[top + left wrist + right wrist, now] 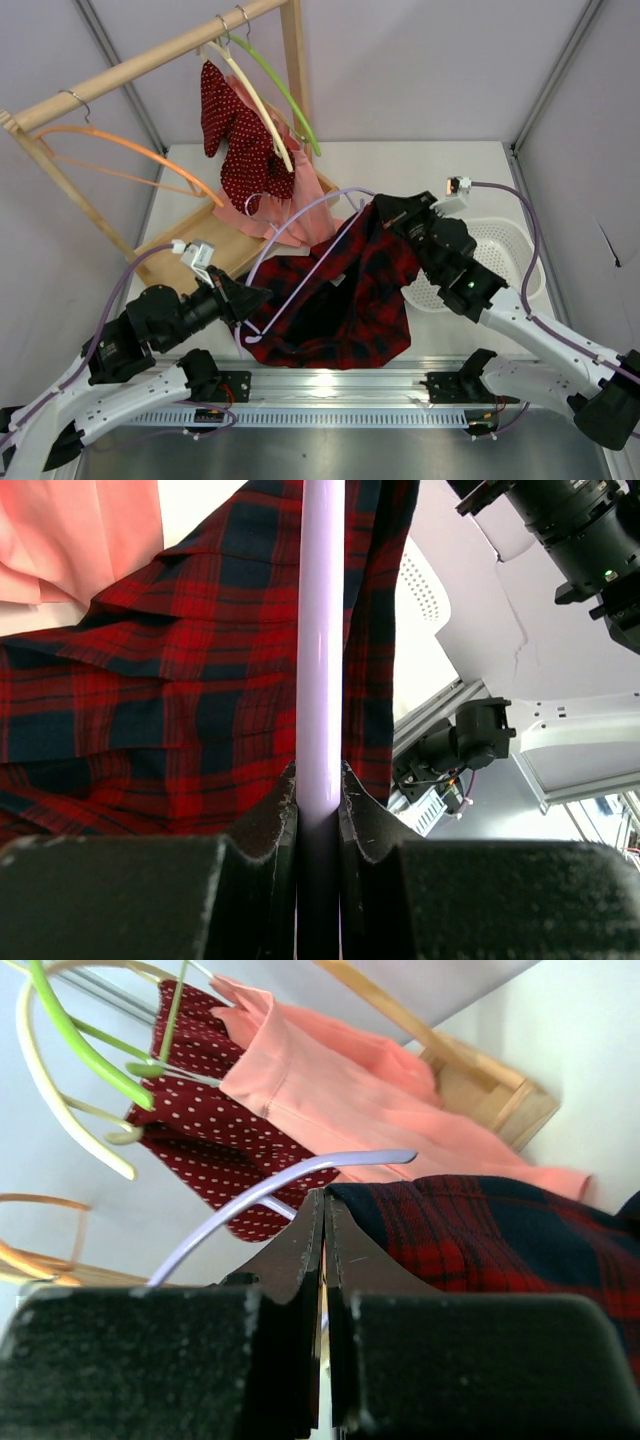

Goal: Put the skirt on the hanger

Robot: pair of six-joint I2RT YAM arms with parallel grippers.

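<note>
The skirt (350, 300) hangs bunched between the arms, its top corner raised. The hanger (300, 213) slants across it. The left hand (320, 780) grips the hanger's bar, and the right hand (323, 1200) is clenched on the skirt's upper edge.

Left arm (120, 345) is lying low and reaching forward to the right, and the left gripper (320, 780) is clamping its fingers on the hanger (320, 630). Right arm (520, 315) is stretching up from the near right corner and leaning in to the left, wrist held level. Right gripper (322, 1200) is pressing its fingers flat together, right at the skirt's (480, 1230) top edge; whether it is pinching cloth is unclear.
</note>
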